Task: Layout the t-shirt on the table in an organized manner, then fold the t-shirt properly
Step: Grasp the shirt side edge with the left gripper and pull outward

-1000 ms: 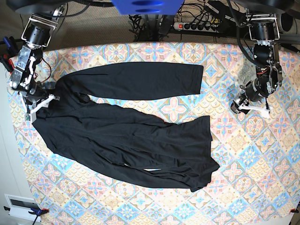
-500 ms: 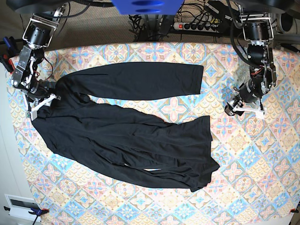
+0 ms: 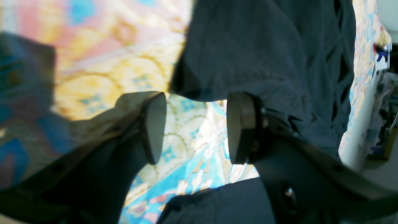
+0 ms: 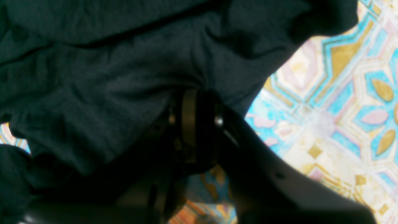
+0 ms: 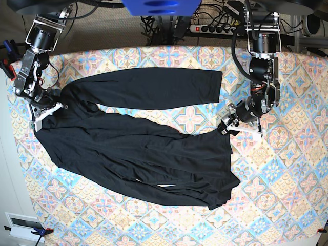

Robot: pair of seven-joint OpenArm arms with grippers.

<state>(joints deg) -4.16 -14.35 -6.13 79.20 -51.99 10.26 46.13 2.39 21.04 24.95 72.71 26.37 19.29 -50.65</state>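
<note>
Now | left tool (image 5: 239, 127) moved in to t-shirt (image 5: 138, 148) hem, apart | right tool (image 4: 189, 124) clamped on t-shirt

Plain black t-shirt (image 5: 143, 148), pastel-tiled table (image 5: 287, 174)

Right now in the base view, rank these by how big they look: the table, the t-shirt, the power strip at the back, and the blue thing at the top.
1. the table, fills most of the view
2. the t-shirt
3. the blue thing, even cropped by the frame
4. the power strip
</note>
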